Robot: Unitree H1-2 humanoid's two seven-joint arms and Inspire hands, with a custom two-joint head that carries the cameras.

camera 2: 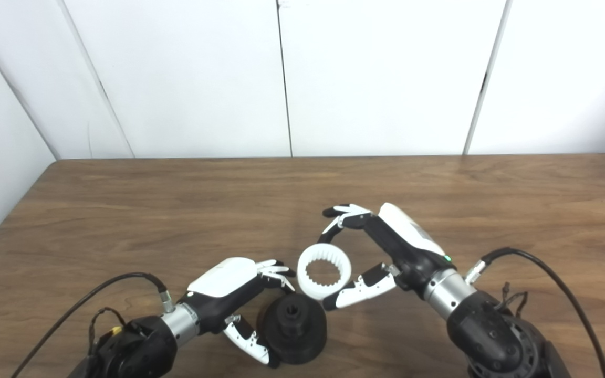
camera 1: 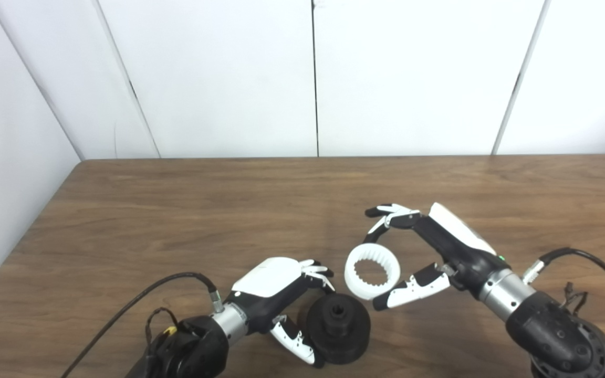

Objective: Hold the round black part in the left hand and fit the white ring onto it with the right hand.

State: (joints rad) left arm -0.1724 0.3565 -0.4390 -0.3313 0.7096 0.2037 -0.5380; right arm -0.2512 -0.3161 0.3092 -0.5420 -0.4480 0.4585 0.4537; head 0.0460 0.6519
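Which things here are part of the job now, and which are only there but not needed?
Part of the job:
- round black part, gripped by the left hand
- white ring, pinched by the right hand, up and to the right of the black part

Only there:
- wooden table
- white wall panels
- arm cables

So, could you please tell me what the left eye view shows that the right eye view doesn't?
Only the left eye view shows the wall's bottom-left corner seam. Only the right eye view shows an extra wall seam at its far right edge. Both share the left hand gripping the round black part on the table, and the right hand pinching the white ring, not yet fitted.
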